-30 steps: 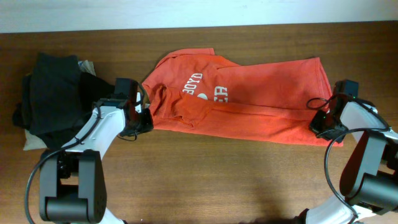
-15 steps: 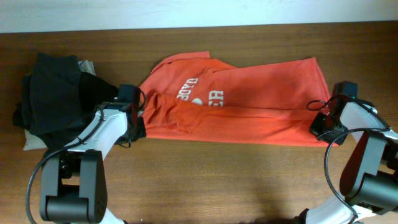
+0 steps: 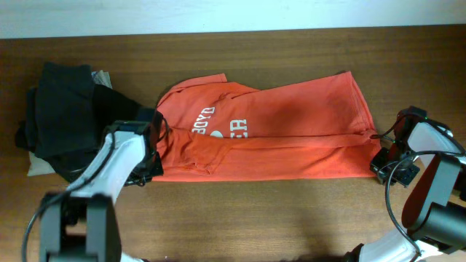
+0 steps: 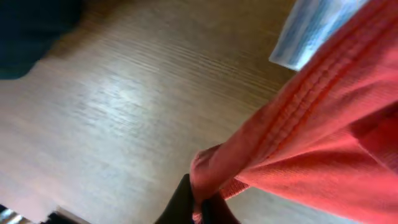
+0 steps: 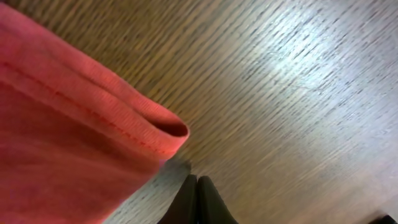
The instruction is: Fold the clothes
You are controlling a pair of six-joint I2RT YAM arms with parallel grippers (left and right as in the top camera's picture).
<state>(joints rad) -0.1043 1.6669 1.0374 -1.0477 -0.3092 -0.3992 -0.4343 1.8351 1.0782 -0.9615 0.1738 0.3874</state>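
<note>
Left arm: the left arm (image 3: pixel 116 156) reaches in from the near-left corner of the counter (image 3: pixel 255 211) and angles toward the T-shirt's near-left corner.
Left pincer: the left pincer (image 4: pixel 198 208) is clamped on a bunched bit of the red-orange hem, held low over the wood.
Right arm: the right arm (image 3: pixel 429 145) is bent in beside the right edge, its wrist near the shirt's near-right corner.
Right pincer: the right pincer (image 5: pixel 196 196) has its fingers pressed together with nothing seen between them. The folded hem lies just beside the tips.
T-shirt: the T-shirt (image 3: pixel 291 131) is spread across the middle of the counter, long side running left to right, its white lettering (image 3: pixel 218 127) face up toward the left.
Counter: brown wood grain, with glare patches in both wrist views.
Left edge: a heap of black garments (image 3: pixel 62 109) sits on a beige cloth (image 3: pixel 40 167).
Far edge: a pale strip runs along it.
</note>
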